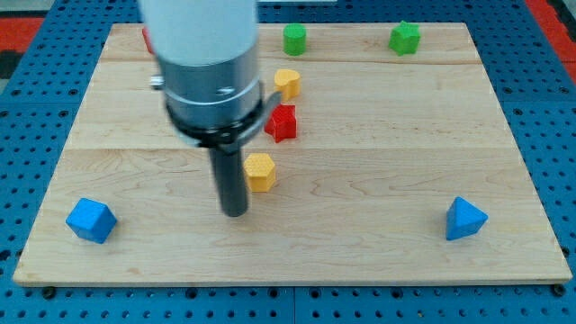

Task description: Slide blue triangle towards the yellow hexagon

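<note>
Wood board (pixel 378 162) is lying flat, carrying every block. My tip (pixel 235 213) is resting on it just to the view's left of the yellow hexagon (pixel 260 171), slightly lower. I am carrying no claw, only a rod, so nothing is opening or closing. Blue triangle (pixel 465 219) is sitting well apart at the view's lower right. Blue cube (pixel 91 220) is sitting at lower left. Red star (pixel 282 122) and yellow heart (pixel 287 83) are standing above the hexagon; green cylinder (pixel 294 39) and green star (pixel 405 38) are lining the top edge
</note>
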`<state>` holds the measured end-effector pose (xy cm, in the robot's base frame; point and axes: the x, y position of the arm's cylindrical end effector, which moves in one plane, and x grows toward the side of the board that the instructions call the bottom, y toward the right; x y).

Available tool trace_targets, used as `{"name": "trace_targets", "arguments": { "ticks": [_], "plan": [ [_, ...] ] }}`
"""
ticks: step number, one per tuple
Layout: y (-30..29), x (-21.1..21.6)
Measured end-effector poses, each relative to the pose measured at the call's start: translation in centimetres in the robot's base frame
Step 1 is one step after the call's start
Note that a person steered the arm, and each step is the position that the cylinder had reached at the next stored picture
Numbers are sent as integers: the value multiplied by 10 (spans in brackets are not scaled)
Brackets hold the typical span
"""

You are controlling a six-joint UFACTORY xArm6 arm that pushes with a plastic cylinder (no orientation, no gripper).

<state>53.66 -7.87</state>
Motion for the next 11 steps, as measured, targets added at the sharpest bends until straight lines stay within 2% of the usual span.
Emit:
{"name": "trace_targets", "arguments": {
  "ticks": [1,2,3,4,5,6,10,11],
  "plan": [
    [18,-29],
    [72,-36],
    [55,-30],
    [114,-27],
    [189,-47],
    [242,-37],
    [340,25],
    [306,44]
  ]
}}
